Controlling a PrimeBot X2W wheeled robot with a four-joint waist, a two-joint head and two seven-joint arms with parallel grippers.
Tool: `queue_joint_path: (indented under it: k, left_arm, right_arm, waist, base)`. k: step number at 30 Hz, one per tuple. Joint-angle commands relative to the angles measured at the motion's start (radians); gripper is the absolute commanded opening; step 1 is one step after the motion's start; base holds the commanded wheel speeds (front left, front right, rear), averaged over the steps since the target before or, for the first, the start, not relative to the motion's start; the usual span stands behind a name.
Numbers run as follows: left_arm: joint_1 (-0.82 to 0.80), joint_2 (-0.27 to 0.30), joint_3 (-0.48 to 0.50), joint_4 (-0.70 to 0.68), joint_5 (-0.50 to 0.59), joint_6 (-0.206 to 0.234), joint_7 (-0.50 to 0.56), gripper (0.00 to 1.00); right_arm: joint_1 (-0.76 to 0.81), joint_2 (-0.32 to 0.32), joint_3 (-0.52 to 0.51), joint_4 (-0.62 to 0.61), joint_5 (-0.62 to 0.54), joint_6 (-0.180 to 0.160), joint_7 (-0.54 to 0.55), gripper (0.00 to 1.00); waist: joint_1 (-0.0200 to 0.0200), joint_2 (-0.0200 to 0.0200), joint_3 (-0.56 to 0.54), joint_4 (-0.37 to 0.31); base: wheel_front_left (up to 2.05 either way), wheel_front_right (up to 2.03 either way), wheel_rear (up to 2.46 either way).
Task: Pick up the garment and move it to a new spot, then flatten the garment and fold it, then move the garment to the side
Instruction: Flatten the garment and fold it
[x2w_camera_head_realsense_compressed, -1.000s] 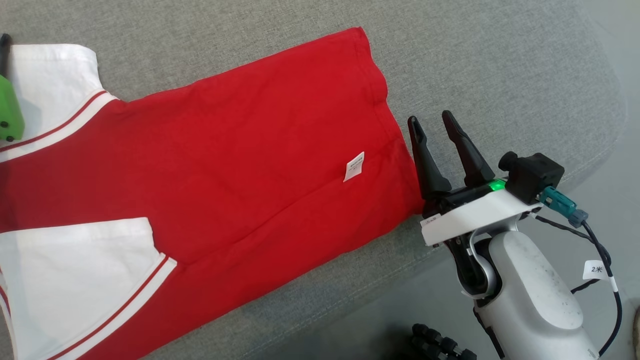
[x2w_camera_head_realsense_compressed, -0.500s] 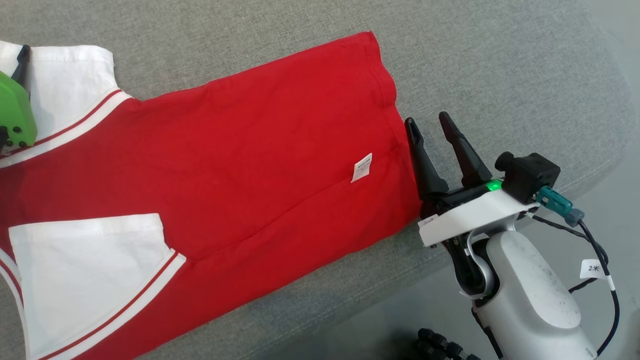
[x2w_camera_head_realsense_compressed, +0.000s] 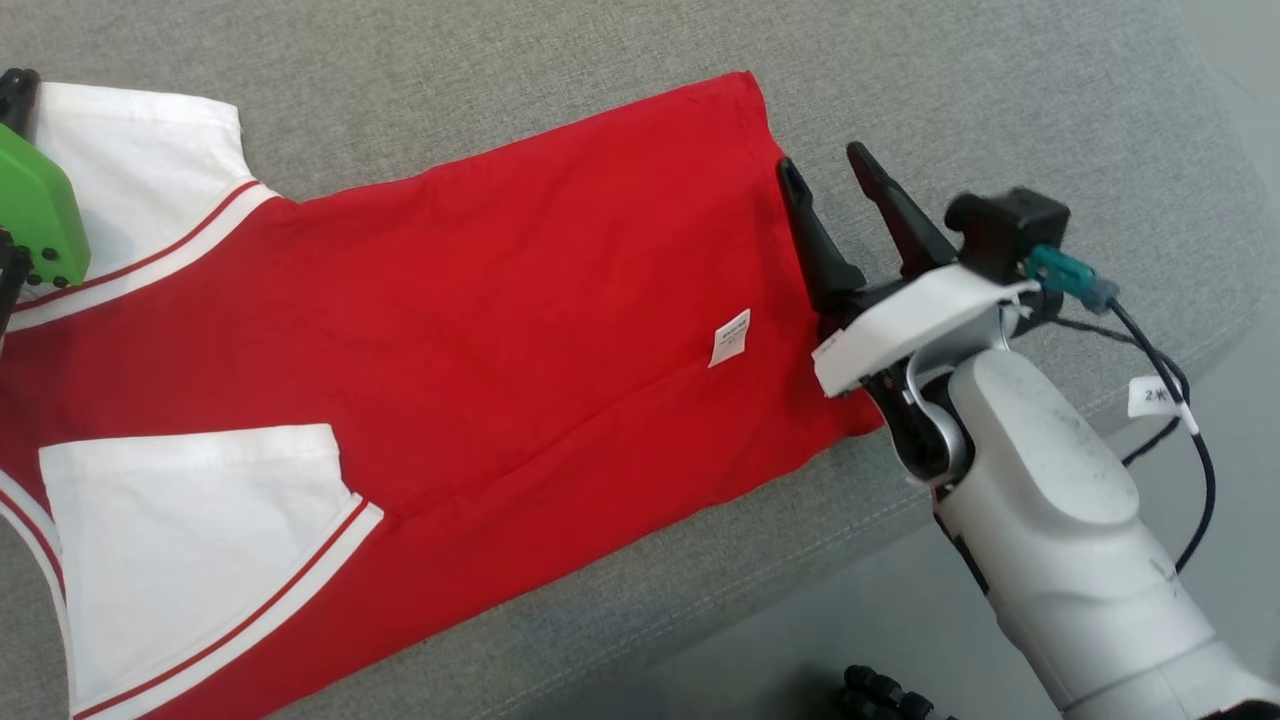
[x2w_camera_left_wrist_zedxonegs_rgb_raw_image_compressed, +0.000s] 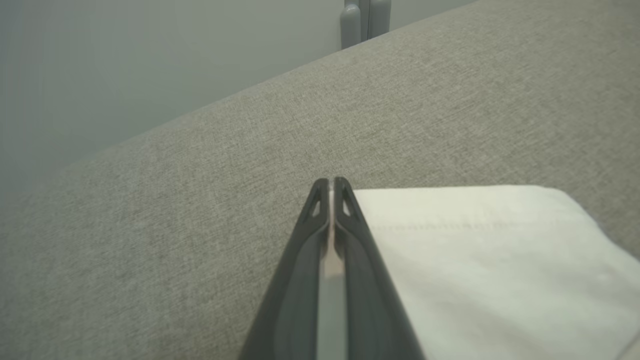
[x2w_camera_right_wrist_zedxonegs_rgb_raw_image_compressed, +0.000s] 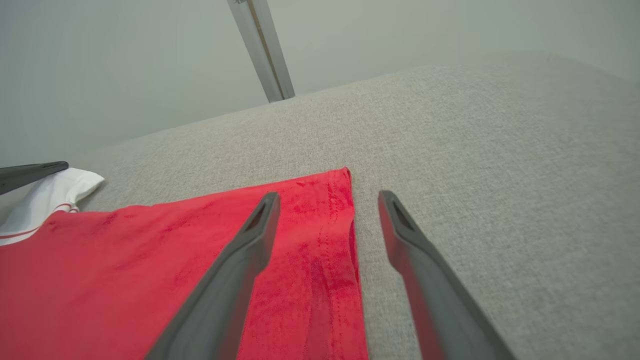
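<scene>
The right gripper (x2w_camera_head_realsense_compressed: 824, 160) stood spread wide and held nothing. Its two fingers straddled the bottom hem of the shirt (x2w_camera_head_realsense_compressed: 500, 330): in the right wrist view one finger (x2w_camera_right_wrist_zedxonegs_rgb_raw_image_compressed: 235, 265) lay over the red cloth and the other over bare cushion, with the stitched hem running between them. Whether either finger pressed on the cloth could not be told.

The left gripper (x2w_camera_left_wrist_zedxonegs_rgb_raw_image_compressed: 330, 182) was pressed together, fingertips meeting. It sat at the outer corner of a white sleeve (x2w_camera_left_wrist_zedxonegs_rgb_raw_image_compressed: 490, 260), which spread away from it on one side. A pale sliver showed between the fingers, but whether that was cloth caught in them could not be told.

The shirt lay flat and stretched between the two grippers, red in the body with white, red-striped sleeves at the left gripper's end. A small white label (x2w_camera_head_realsense_compressed: 730, 338) lay on the red cloth just beside the right gripper's wrist.

Under everything was a grey woven cushion (x2w_camera_head_realsense_compressed: 1000, 90). Beyond it, ahead of the right gripper, rose a plain pale wall with a slanting metal post (x2w_camera_right_wrist_zedxonegs_rgb_raw_image_compressed: 262, 50). A black cable with a white tag (x2w_camera_head_realsense_compressed: 1155, 395) hung from the right wrist.
</scene>
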Motion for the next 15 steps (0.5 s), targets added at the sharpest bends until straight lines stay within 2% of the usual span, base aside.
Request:
queue_joint_path:
  k: [1, 5, 15]
  left_arm:
    - [-0.012, 0.003, -0.009, -0.002, -0.005, -0.001, -0.009, 0.0]
    - [-0.021, -0.005, -0.03, -0.011, -0.015, -0.001, -0.026, 0.0]
    - [-0.049, -0.026, -0.076, -0.022, -0.037, -0.001, -0.061, 0.0]
  right_arm:
    - [-0.048, 0.001, 0.016, 0.048, -0.008, 0.0, 0.025, 1.0]
    - [-0.181, 0.008, 0.04, 0.187, 0.023, 0.0, 0.085, 1.0]
    - [-0.399, 0.016, 0.077, 0.497, 0.081, 0.0, 0.128, 1.0]
  waist:
    - [0.0001, 0.0, -0.004, 0.007]
    - [0.0001, 0.0, -0.005, 0.023]
    - [0.0001, 0.0, 0.01, 0.065]
  base:
    - [0.0, 0.0, 0.0]
    - [0.0, 0.0, 0.0]
    - [0.0, 0.0, 0.0]
